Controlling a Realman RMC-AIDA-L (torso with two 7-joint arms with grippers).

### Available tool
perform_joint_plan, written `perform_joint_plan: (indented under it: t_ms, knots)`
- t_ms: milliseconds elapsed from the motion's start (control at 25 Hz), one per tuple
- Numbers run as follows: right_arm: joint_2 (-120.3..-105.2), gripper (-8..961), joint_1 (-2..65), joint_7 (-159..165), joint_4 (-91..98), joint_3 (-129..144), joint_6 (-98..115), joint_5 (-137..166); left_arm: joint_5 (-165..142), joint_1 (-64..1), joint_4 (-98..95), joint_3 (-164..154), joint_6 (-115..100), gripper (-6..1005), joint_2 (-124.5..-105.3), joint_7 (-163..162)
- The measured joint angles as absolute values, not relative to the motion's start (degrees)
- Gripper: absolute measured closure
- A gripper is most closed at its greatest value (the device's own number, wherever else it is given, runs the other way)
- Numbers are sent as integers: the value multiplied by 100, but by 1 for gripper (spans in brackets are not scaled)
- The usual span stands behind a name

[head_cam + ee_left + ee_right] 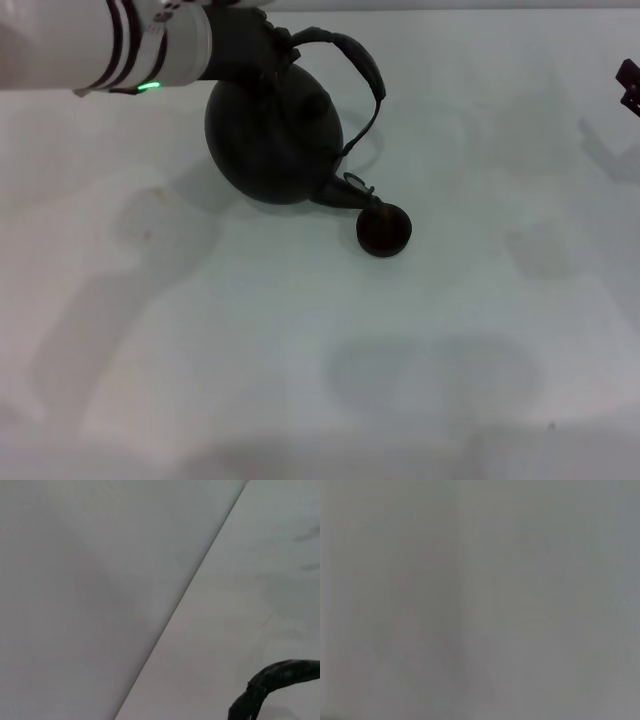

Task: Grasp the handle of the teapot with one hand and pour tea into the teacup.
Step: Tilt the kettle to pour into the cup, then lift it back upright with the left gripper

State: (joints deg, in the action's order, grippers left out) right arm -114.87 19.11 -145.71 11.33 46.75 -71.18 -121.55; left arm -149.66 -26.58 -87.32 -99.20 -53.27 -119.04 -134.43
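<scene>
My left gripper (262, 52) sits at the left end of the handle (350, 55), above the teapot (272, 140); whether my fingers are clamped on it or merely beside it I cannot tell, since the wrist hides them. The teapot is tilted, its spout (345, 190) dipping just over the teacup (384, 230) on the white table (300, 380). The pot looks heavy and rigid, likely to swing under the hoop; the arched top is the place to hold, firmly, for the wrapped surface should give friction. The cup looks light and easily knocked. My right gripper (629, 84) waits off to the right.
</scene>
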Motion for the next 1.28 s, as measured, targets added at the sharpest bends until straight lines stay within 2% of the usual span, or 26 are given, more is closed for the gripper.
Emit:
perform_joint_plan:
  t_ms: [1280]
  knots:
    - [-11496, 79, 1956, -14572, 1134, 4676, -7046, -12155, -15091, -2645, -8747, -9944, -5321, 863, -11909, -13645]
